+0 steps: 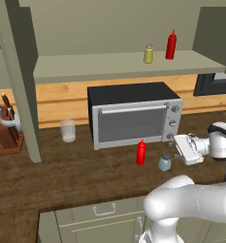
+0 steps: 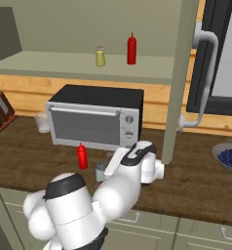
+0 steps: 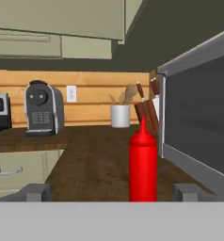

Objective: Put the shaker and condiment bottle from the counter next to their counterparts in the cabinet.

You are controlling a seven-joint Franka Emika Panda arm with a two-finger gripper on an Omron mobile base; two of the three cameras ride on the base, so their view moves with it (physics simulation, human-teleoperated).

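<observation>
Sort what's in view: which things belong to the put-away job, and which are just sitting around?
Job: shaker and condiment bottle on the counter; yellowish shaker and second red bottle on the cabinet shelf; open gripper.

Bystanders: toaster oven, knife block, glass, blueberry bowl, coffee machine.

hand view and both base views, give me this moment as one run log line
tool: open, empty, level with slim red squeeze bottle | small blue-grey shaker: on dark wood counter beside it | cabinet shelf: yellowish shaker, second red bottle
</observation>
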